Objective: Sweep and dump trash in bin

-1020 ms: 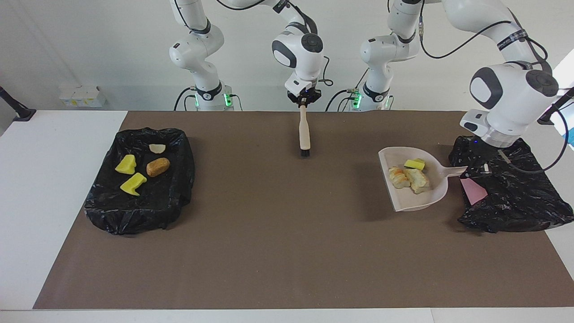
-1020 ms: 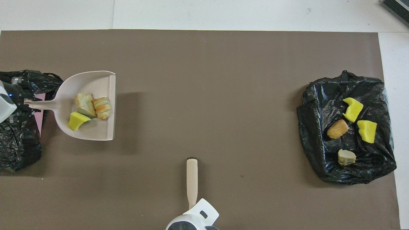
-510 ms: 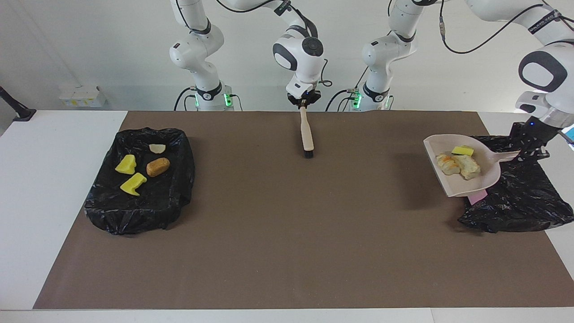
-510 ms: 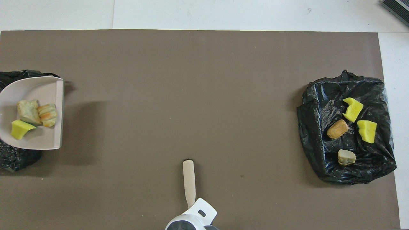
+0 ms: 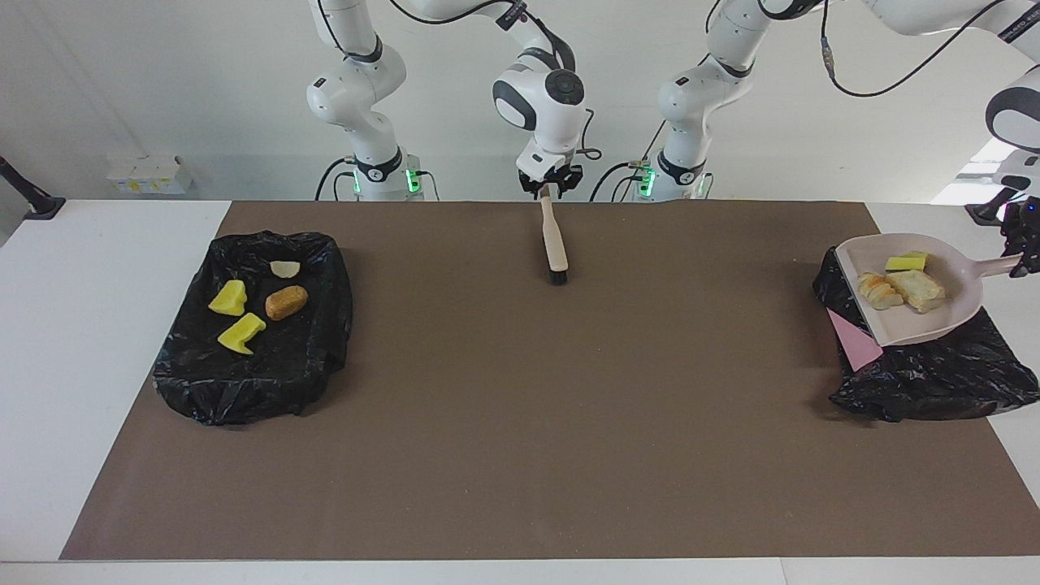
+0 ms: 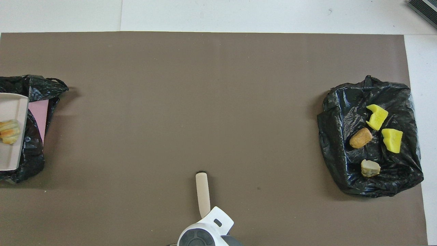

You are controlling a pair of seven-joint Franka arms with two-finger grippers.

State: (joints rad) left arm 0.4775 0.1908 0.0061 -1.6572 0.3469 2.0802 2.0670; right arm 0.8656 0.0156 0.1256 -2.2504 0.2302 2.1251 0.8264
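My left gripper [image 5: 1022,262] is shut on the handle of the pale dustpan [image 5: 934,321], holding it roughly level in the air over the black-bag bin [image 5: 934,378] at the left arm's end of the table. In the pan lie three pieces of trash: a yellow sponge bit [image 5: 906,262], a bread-like roll [image 5: 877,291] and a beige lump [image 5: 920,288]. In the overhead view only the pan's edge [image 6: 12,150] and the roll [image 6: 9,131] show. The brush [image 5: 555,240] stands on its bristles mid-table close to the robots, its handle top at my right gripper [image 5: 550,188].
A flat pink sheet [image 5: 853,345] lies in the bin beside the pan. At the right arm's end sits a second black bag [image 5: 252,366] holding two yellow bits [image 5: 229,298], a brown roll [image 5: 286,302] and a pale lump [image 5: 284,268]. Brown mat [image 5: 520,406] covers the table.
My left gripper has lifted the loaded dustpan and carried it toward the left arm's end, from the mat to over the bin, uncovering the pink sheet. The brush has barely moved.
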